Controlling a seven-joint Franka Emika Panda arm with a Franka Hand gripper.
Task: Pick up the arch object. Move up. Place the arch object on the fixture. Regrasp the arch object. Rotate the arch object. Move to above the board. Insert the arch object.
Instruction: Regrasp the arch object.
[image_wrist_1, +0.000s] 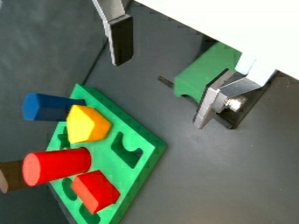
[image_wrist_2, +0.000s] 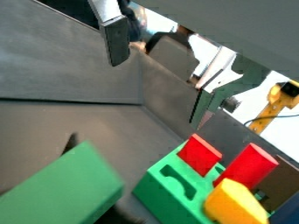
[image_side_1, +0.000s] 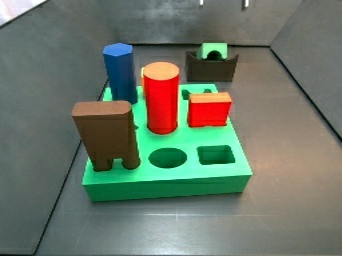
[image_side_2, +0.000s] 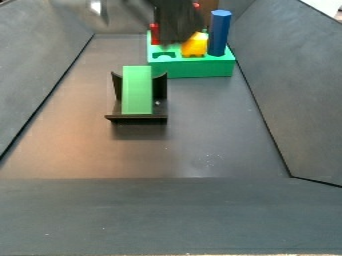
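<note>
The arch object (image_side_1: 211, 50) is a small green block lying on the dark fixture (image_side_1: 211, 69) behind the board (image_side_1: 201, 181). In a side view it shows as a long green piece (image_side_2: 136, 88) across the fixture (image_side_2: 134, 119). My gripper (image_wrist_1: 160, 92) hangs open above the floor with nothing between its silver fingers (image_wrist_1: 115, 39). The arch object (image_wrist_1: 205, 73) lies well below and to one side of the gripper, apart from the pads. In a wrist view the gripper (image_wrist_2: 156, 89) is open too, with the arch object (image_wrist_2: 61, 188) below it.
The board (image_wrist_1: 142, 140) holds a blue prism (image_side_1: 118, 70), a red cylinder (image_side_1: 160, 95), a red cube (image_side_1: 209, 108), a yellow piece (image_wrist_1: 87, 123) and a brown arch-shaped block (image_side_1: 104, 135). A round hole (image_side_1: 168, 157) and a square hole (image_side_1: 217, 154) are free. Dark sloping walls enclose the floor.
</note>
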